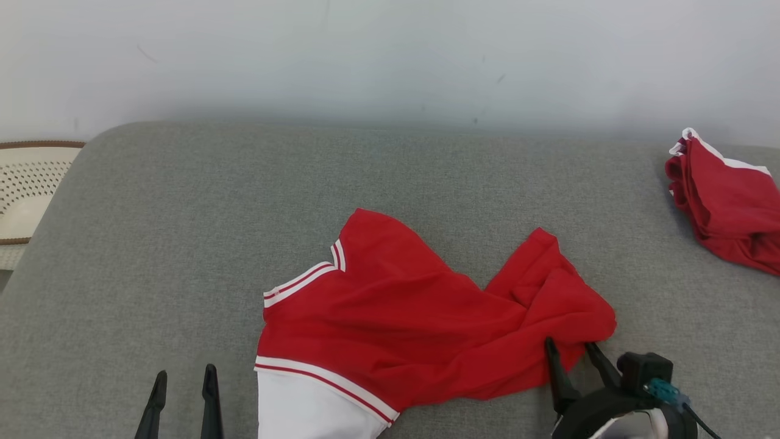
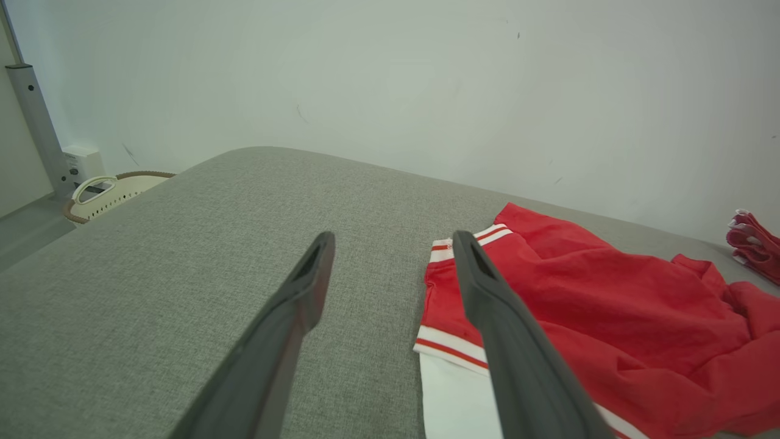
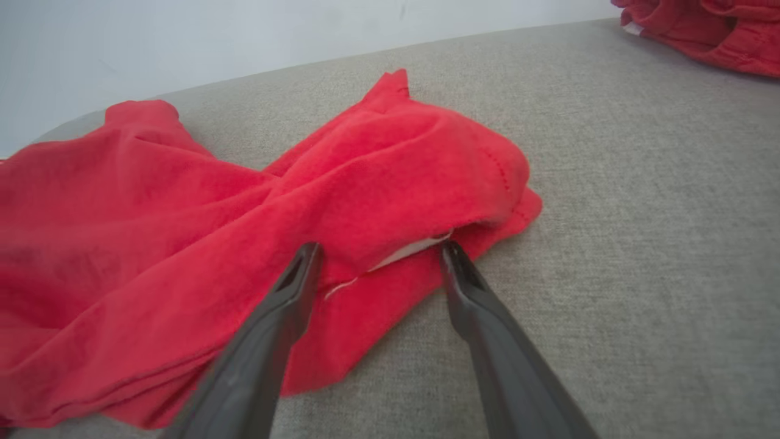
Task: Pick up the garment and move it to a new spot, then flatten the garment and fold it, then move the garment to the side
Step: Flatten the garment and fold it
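A red jersey with white-and-red striped trim and a white panel lies rumpled on the grey fabric surface. In the head view it runs from the centre down to 6 o'clock, with its right end bunched into a thick fold towards 4 o'clock.

The right jaws, at 5 o'clock, stand wide apart and clamp nothing. Their fingertips sit at the hem of that bunched end, one on either side of a fold where a white strip peeks out.

The left jaws, at 7 o'clock, are also spread apart and hold nothing, hovering just beside the jersey's white panel.

A second red garment lies folded at 3 o'clock, well apart from the jersey. A perforated cream basket sits off the surface at 9 o'clock.
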